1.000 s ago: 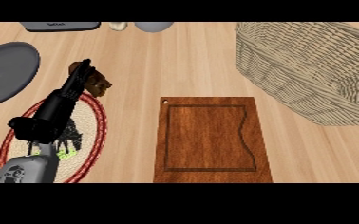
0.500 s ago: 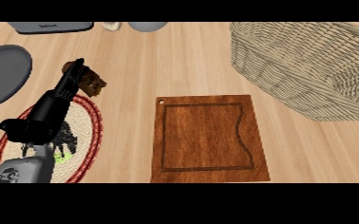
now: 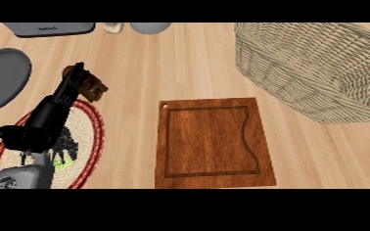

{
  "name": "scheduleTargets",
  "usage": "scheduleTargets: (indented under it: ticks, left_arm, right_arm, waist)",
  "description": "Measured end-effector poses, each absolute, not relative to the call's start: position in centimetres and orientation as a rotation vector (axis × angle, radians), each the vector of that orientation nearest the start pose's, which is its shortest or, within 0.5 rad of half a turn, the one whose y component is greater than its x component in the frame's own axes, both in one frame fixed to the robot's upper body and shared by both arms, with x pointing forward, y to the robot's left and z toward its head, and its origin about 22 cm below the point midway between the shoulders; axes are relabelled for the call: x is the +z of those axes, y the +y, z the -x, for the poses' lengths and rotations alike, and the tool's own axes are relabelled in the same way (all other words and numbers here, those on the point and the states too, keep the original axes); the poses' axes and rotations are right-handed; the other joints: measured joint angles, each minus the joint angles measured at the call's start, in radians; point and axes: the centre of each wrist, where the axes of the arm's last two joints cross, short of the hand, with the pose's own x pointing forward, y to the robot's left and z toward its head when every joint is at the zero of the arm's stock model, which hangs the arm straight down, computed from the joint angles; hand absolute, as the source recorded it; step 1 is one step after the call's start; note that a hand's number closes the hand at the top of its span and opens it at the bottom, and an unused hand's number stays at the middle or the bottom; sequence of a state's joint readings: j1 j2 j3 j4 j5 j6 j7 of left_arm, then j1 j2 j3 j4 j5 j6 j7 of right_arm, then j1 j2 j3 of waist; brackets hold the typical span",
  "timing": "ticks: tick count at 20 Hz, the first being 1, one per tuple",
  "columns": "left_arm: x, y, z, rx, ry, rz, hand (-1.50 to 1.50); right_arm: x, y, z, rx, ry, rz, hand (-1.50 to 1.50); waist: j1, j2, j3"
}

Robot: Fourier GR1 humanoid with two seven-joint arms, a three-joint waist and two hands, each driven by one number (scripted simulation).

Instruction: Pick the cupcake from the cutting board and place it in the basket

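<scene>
the left hand (image 3: 63,95) sits at about 9 o'clock, its black fingers wrapped round the brown cupcake (image 3: 91,84), which pokes out beside them above the edge of a round red-rimmed plate (image 3: 91,142). the cutting board (image 3: 213,142) lies bare on the desk (image 3: 180,63) near 6 o'clock, well apart from the cupcake. the woven basket (image 3: 311,68) stands at about 2 o'clock, far from the hand.
</scene>
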State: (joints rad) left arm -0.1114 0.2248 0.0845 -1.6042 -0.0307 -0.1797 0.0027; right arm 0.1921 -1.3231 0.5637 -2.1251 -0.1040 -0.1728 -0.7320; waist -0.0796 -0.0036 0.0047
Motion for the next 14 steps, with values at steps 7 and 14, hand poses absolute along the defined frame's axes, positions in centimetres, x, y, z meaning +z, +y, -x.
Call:
scheduleTargets:
  ticks: [7,14]
  left_arm:
    - [5.3,28.5,-26.7,-0.328,-1.670,-0.104,0.00]
    - [6.1,27.4,-27.1,-0.355,-1.682,-0.074,0.00]
  right_arm:
    - [17.4,-36.1,-19.4,1.206,-2.002,-0.177,1.50]
    - [23.2,-41.7,-22.3,0.995,-2.020,-0.077,1.50]
  waist:
    - [0.008,-0.004,-0.004]
    - [0.045,-0.001,-0.005]
